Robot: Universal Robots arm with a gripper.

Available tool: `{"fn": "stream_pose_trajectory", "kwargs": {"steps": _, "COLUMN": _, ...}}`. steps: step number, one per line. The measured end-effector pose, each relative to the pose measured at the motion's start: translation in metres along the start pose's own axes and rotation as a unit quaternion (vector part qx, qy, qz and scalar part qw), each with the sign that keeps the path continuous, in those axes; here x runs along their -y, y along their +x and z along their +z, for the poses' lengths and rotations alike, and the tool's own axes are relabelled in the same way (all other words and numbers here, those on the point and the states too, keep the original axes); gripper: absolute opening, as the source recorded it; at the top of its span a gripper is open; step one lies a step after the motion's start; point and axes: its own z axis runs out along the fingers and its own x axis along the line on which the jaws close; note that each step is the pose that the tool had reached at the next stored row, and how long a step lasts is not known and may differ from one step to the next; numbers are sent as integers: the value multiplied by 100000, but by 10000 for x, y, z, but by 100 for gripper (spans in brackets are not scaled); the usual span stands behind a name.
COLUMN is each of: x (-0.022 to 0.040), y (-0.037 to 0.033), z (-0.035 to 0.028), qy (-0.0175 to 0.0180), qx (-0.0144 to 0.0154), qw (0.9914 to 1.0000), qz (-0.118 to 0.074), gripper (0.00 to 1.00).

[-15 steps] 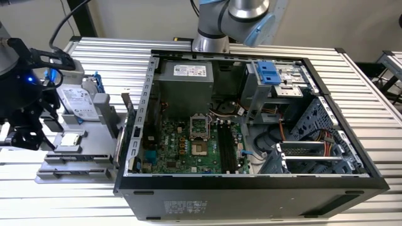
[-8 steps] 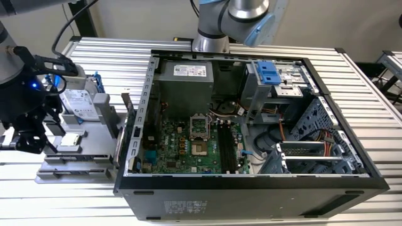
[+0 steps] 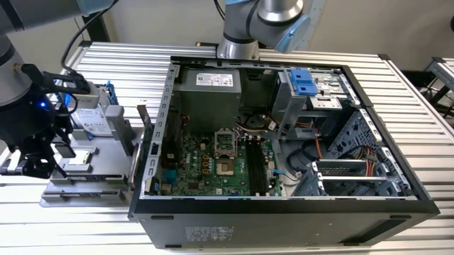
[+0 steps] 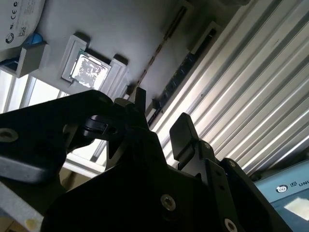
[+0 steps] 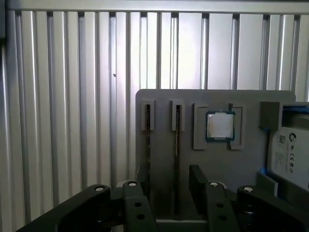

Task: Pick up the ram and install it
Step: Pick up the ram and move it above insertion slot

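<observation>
First wrist view shows the pincer (image 5: pixel 164 186) released and empty, hanging over the gray tray (image 5: pixel 159 101) on the bench (image 5: pixel 72 96). Just beyond its fingers (image 5: pixel 199 181) the ram (image 5: pixel 176 140) stands on edge in a slot, likely kept upright for an easy pinch.

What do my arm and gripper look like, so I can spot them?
The arm is silver-grey with light-blue joint caps. A black cable loops to its wrist, where a small blue light glows. The gripper is matt black, with two blocky fingers and visible screw heads.
</observation>
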Motion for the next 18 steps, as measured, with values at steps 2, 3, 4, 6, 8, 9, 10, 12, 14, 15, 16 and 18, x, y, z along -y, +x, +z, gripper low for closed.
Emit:
{"fn": "stream_pose_trajectory", "kwargs": {"steps": 2, "x": -1, "y": 6, "z": 33, "qy": -2, "qx": -22, "qw": 100000, "qz": 8, "gripper": 100}}
{"fn": "stream_pose_trajectory", "kwargs": {"steps": 3, "x": 0, "y": 11, "z": 52, "qy": 6, "qx": -18, "qw": 100000, "qz": 7, "gripper": 100}}
{"fn": "stream_pose_trajectory", "kwargs": {"steps": 4, "x": 0, "y": 18, "z": 67, "qy": -3, "qx": -27, "qw": 100000, "qz": 7, "gripper": 100}}
{"fn": "stream_pose_trajectory", "kwargs": {"steps": 6, "x": 0, "y": 33, "z": 98, "qy": -6, "qx": -32, "qw": 100000, "qz": 7, "gripper": 100}}
{"fn": "stream_pose_trajectory", "kwargs": {"steps": 8, "x": 0, "y": 51, "z": 128, "qy": -14, "qx": -38, "qw": 100000, "qz": 8, "gripper": 100}}
{"fn": "stream_pose_trajectory", "kwargs": {"steps": 9, "x": 1, "y": 62, "z": 145, "qy": -21, "qx": -39, "qw": 100000, "qz": 8, "gripper": 100}}
{"fn": "stream_pose_trajectory", "kwargs": {"steps": 10, "x": 1, "y": 72, "z": 162, "qy": -19, "qx": -37, "qw": 100000, "qz": 5, "gripper": 100}}
{"fn": "stream_pose_trajectory", "kwargs": {"steps": 12, "x": 0, "y": 93, "z": 196, "qy": -24, "qx": -37, "qw": 100000, "qz": 5, "gripper": 100}}
{"fn": "stream_pose_trajectory", "kwargs": {"steps": 14, "x": -4, "y": 117, "z": 231, "qy": -22, "qx": -33, "qw": 100000, "qz": 6, "gripper": 100}}
{"fn": "stream_pose_trajectory", "kwargs": {"steps": 15, "x": -5, "y": 130, "z": 249, "qy": -21, "qx": -31, "qw": 100000, "qz": 4, "gripper": 100}}
{"fn": "stream_pose_trajectory", "kwargs": {"steps": 16, "x": -7, "y": 142, "z": 266, "qy": -23, "qx": -36, "qw": 100000, "qz": 5, "gripper": 100}}
{"fn": "stream_pose_trajectory", "kwargs": {"steps": 18, "x": -11, "y": 164, "z": 298, "qy": -23, "qx": -36, "qw": 100000, "qz": 7, "gripper": 100}}
